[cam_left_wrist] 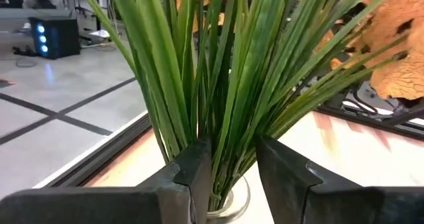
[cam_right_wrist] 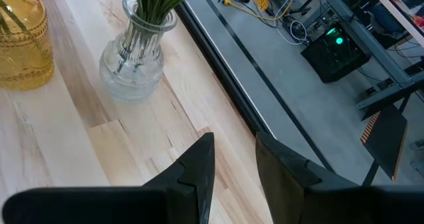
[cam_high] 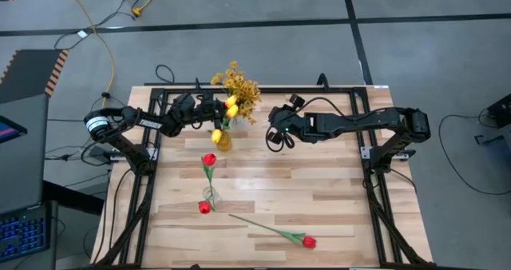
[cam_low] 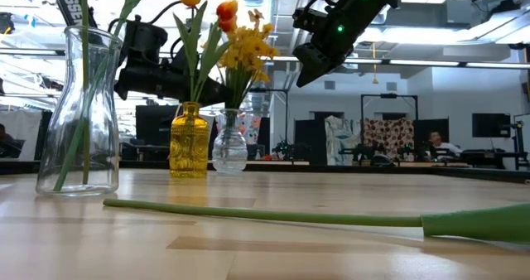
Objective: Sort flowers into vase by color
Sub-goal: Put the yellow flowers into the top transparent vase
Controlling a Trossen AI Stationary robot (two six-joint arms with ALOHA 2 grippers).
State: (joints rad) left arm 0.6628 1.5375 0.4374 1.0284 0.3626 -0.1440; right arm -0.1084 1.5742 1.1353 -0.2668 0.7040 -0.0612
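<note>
Both claws parted at the far tabletop (cam_high: 319, 198) edge.
I see left claw (cam_left_wrist: 233, 168) straddling spray stems (cam_left_wrist: 218, 85) in the clear vase (cam_right_wrist: 136, 52); right claw (cam_right_wrist: 235, 161) empty, near the rim; one tulip (cam_high: 271, 230) lies on open front boards.

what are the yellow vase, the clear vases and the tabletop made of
Yellow vase: looks like amber-tinted glass, glossy and see-through, with an embossed pattern. Small clear vase: clear glass, ribbed, stems visible through it. Tall clear vase: smooth clear glass. Tabletop: light wooden planks, butcher-block style, with a satin finish.
</note>
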